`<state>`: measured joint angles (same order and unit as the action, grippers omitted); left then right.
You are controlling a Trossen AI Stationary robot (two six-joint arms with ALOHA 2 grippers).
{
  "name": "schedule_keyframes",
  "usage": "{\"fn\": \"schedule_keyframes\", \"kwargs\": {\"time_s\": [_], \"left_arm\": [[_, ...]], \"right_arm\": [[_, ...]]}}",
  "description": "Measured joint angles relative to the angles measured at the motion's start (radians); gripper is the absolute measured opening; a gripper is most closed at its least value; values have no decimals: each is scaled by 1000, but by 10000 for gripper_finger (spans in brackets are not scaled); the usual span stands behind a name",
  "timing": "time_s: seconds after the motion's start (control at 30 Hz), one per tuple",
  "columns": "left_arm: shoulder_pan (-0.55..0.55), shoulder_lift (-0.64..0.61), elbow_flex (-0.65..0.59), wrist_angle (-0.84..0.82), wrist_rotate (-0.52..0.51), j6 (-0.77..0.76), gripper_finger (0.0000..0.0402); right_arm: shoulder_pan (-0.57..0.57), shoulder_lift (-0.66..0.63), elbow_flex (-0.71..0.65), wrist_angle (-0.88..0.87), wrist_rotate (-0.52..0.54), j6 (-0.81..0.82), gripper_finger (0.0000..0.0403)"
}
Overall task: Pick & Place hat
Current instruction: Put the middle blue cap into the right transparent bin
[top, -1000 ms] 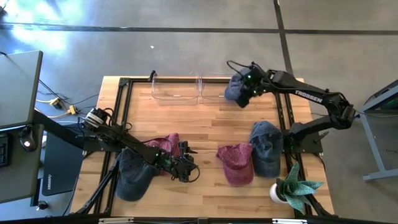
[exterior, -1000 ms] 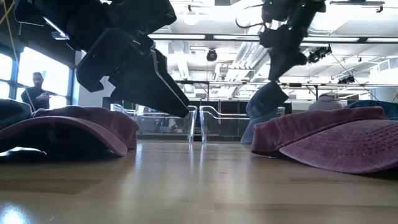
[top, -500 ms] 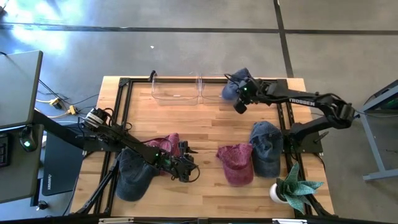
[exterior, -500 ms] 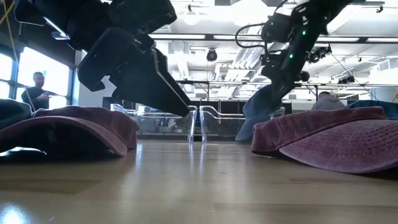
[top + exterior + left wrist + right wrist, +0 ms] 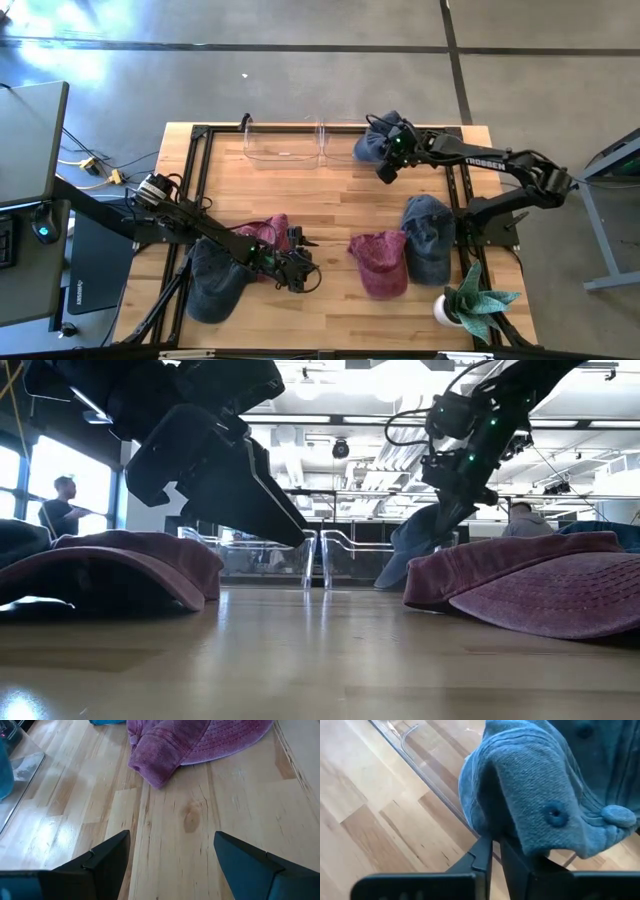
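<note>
Wooden counter (image 5: 330,190) with a black frame along its edges, carrying everything; two clear bins at the far edge, the left clear bin (image 5: 282,143) beside the right clear bin (image 5: 343,142), walls touching near the middle of that edge; right arm reaching from the right edge toward the far edge, right end effector (image 5: 384,168) pressed together on a fold of a blue hat (image 5: 372,143), fingers nearly touching with the cloth pinched between them in the right wrist view (image 5: 530,785); blue hat hanging over the rim of the right clear bin, partly draped inside, seen in the low view (image 5: 415,540) sagging down beside the clear wall; left arm lying low across the near left part of the counter, left end effector (image 5: 300,272) spread wide and holding nothing, bare wood between its fingers in the left wrist view (image 5: 172,855); dark blue hat (image 5: 215,280) at the near left corner, partly under the left arm; second blue hat (image 5: 428,238) toward the right edge; maroon hat (image 5: 379,262) just beside it, touching its left side; another maroon hat (image 5: 265,236) beside the left arm; small potted plant (image 5: 470,300) at the near right corner.
</note>
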<state>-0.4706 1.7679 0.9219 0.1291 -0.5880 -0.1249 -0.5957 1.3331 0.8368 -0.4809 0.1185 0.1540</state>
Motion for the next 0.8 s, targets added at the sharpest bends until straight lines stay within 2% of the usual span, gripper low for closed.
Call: {"fn": "schedule_keyframes", "kwargs": {"time_s": [0.13, 0.33, 0.53, 0.63, 0.67, 0.8], "left_arm": [[0, 0, 0, 0, 0, 0, 282], [0, 0, 0, 0, 0, 0, 282], [0, 0, 0, 0, 0, 0, 282], [0, 0, 0, 0, 1, 0, 282], [0, 0, 0, 0, 0, 0, 282], [0, 0, 0, 0, 0, 7, 282]], "right_arm": [[-1, 0, 9, -26, -15, 3, 61], [0, 0, 134, -235, -30, 29, 111], [0, 0, 287, -429, -157, 58, 134], [4, 0, 327, -422, -211, 59, 130], [8, 0, 333, -402, -190, 61, 126], [19, 4, 303, -297, 15, 102, 90]]}}
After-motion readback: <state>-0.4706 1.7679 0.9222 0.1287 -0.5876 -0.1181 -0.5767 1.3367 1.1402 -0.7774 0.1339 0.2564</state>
